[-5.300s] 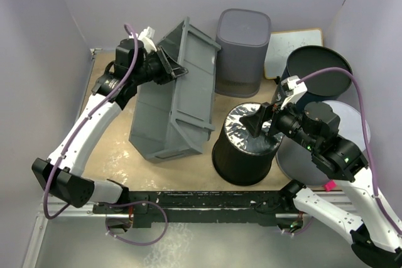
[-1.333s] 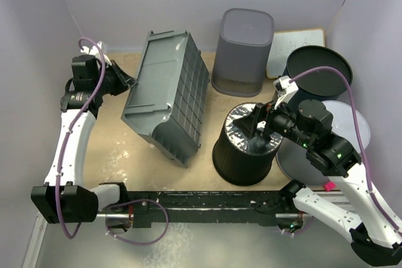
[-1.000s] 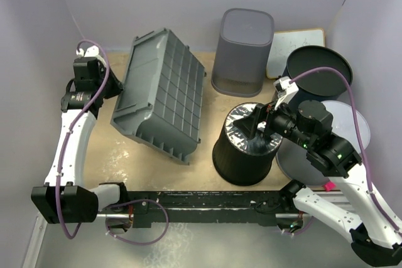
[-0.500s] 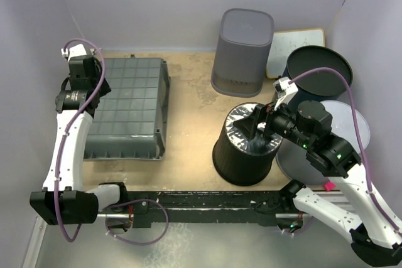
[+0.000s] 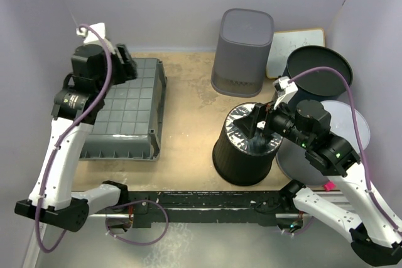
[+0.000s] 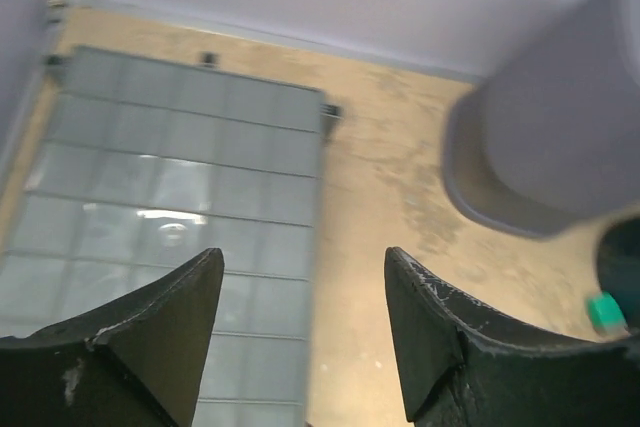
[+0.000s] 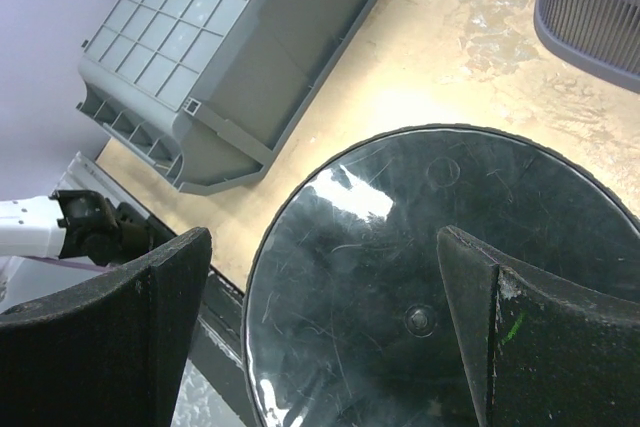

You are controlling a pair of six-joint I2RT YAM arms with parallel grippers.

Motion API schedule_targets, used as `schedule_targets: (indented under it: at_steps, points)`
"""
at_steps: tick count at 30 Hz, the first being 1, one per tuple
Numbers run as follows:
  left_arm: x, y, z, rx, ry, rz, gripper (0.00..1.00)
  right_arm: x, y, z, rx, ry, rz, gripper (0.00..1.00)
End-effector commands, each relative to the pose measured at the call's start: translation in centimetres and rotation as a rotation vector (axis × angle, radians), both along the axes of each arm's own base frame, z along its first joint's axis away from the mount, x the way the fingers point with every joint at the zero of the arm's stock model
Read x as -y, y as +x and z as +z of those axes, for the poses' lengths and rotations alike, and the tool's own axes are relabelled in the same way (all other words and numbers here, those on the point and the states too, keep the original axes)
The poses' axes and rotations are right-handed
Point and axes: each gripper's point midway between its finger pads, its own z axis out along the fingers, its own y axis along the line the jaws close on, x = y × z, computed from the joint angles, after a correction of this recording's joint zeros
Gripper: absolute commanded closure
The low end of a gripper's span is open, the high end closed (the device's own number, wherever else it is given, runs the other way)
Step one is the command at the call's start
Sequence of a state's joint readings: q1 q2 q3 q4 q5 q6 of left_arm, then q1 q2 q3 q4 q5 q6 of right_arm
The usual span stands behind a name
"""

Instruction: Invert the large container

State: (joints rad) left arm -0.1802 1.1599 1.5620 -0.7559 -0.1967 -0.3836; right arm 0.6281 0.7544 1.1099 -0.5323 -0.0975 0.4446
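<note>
The large container (image 5: 125,114), a grey ribbed bin, lies upside down and flat on the table at the left, its gridded bottom facing up. It also shows in the left wrist view (image 6: 180,217) and in the right wrist view (image 7: 230,47). My left gripper (image 5: 122,61) hangs above the bin's far edge, open, with nothing between its fingers (image 6: 302,255). My right gripper (image 5: 259,120) is open above the shiny bottom of an upturned black bucket (image 5: 245,145), its jaws apart on either side and holding nothing (image 7: 325,232).
A tall grey bin (image 5: 244,51) stands at the back centre. A whiteboard (image 5: 294,48), a dark round tub (image 5: 317,70) and a pale round tub (image 5: 348,130) crowd the back right. Purple walls close in on three sides.
The large container swung from tilted on its side to flat, bottom up. My left gripper opened, let go of its rim and rose above it. The right arm stayed still.
</note>
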Motion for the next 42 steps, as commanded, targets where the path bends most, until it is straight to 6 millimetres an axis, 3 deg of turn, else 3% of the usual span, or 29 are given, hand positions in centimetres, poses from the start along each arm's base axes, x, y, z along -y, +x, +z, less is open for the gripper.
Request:
schedule_targets:
  at_steps: [1,7,10,14,18,23,28,33,42]
  points:
    - [5.6,-0.3,0.2,0.022,-0.019,-0.116,0.37,-0.2,0.9,1.6,0.055,0.017,-0.016,0.04]
    - [12.9,-1.1,-5.8,-0.065,0.045,-0.212,0.35,-0.2,1.2,1.7,0.055,0.018,-0.028,0.04]
    - [14.5,-1.0,-7.0,-0.089,0.069,-0.225,0.33,0.4,1.3,1.9,0.062,0.016,-0.057,0.04]
    - [13.2,0.0,-6.1,-0.062,0.058,-0.095,0.32,1.4,1.9,2.2,0.068,0.008,-0.128,0.01]
    - [11.9,0.1,-4.9,-0.001,0.046,-0.033,0.31,4.8,3.7,2.2,0.090,0.020,-0.361,0.00]
    - [10.6,-0.2,-5.6,0.052,0.055,0.001,0.27,7.0,5.3,4.1,0.373,0.054,-0.465,0.00]
    - [9.2,-0.7,-6.7,0.045,0.080,0.059,0.27,6.9,4.9,4.9,0.531,0.058,-0.424,0.00]
    - [7.3,-1.2,-6.8,0.053,0.133,0.124,0.27,7.8,5.4,5.9,0.564,-0.002,-0.463,0.00]
    - [7.1,-1.2,-6.4,0.057,0.161,0.122,0.29,7.7,5.4,6.0,0.561,-0.005,-0.462,0.00]
